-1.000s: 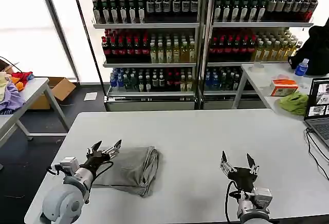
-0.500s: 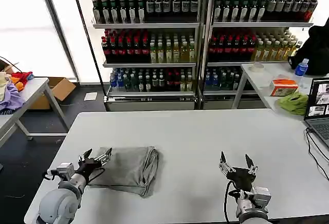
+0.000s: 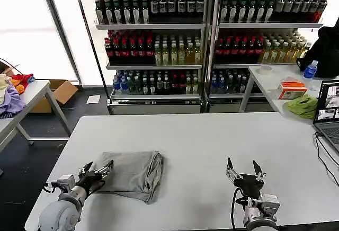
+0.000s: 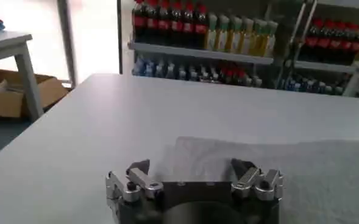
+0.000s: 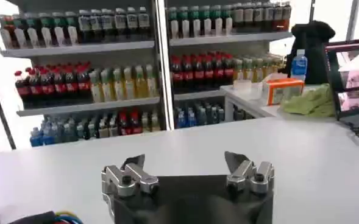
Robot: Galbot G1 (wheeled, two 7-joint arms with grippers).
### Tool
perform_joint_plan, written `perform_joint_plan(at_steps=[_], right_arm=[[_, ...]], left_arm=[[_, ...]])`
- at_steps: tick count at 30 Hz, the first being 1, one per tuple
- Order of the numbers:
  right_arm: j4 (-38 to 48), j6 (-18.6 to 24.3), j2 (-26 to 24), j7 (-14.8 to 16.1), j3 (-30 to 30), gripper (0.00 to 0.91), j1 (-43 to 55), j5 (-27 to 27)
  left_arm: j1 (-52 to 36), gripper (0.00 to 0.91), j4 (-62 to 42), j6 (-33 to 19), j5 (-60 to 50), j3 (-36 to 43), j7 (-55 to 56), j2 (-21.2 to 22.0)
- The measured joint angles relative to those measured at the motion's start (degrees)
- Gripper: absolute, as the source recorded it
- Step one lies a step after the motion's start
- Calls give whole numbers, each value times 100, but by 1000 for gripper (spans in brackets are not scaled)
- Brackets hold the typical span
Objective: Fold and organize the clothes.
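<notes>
Two-arm robot with black grippers on grey wrist housings, seen beside the folded T-shirt (image 3: pixel 132 172)

Left gripper (image 3: pixel 97 168): black fingers, silver knuckle links with dark screws, rounded pale grey arm segment, black cable looping just beside the T-shirt. Right gripper (image 3: pixel 244 167), well apart from the T-shirt: pointed black fingers, silver hinge blocks, grey wrist box, black cable, with blue and yellow wires by its base

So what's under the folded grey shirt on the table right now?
The folded grey shirt lies flat on the white table. Whatever may be between its layers or beneath it is covered. The open left gripper sits at its edge.
</notes>
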State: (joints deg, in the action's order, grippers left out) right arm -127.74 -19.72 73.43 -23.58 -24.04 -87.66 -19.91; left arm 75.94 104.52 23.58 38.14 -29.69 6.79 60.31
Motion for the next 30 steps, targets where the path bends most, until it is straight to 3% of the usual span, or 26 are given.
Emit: perform_joint_plan(at_steps=[20, 30], right_arm=[[-62, 26, 35, -53, -45, 907, -66, 32], [-91, -6, -4, -74, -79, 907, -2, 6]], left_arm=[[290, 0, 125, -131, -87, -66, -290, 191], [323, 0, 258, -195, 109, -579, -435, 0]])
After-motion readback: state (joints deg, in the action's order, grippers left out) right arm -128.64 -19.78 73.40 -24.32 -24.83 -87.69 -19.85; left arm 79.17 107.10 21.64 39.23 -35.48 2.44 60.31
